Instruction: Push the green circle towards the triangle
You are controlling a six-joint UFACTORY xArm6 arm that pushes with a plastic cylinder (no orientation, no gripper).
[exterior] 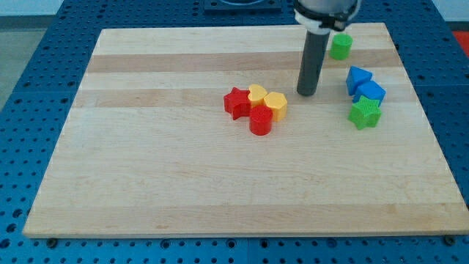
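The green circle (340,46) sits near the board's (183,191) top right edge, at about 1 o'clock from my tip (307,93), apart from it and in full view just below the rod's upper housing. The triangle looks to be the blue triangle (357,76), just below the circle at roughly 5 o'clock from it, touching a blue block (371,92) whose shape I cannot settle, with a green star (364,112) pressed against that one's lower side. My tip rests on bare wood between this right-hand group and a tight cluster of 4 at its 8 o'clock: a red star (236,101), a yellow heart (257,94), a yellow hexagon (276,105) and a red cylinder (261,120). The rod has no jaws, so it holds nothing and only pushes. I judge the tip is on the wrong side: pushing toward the triangle calls for contact at the circle's 11 o'clock.
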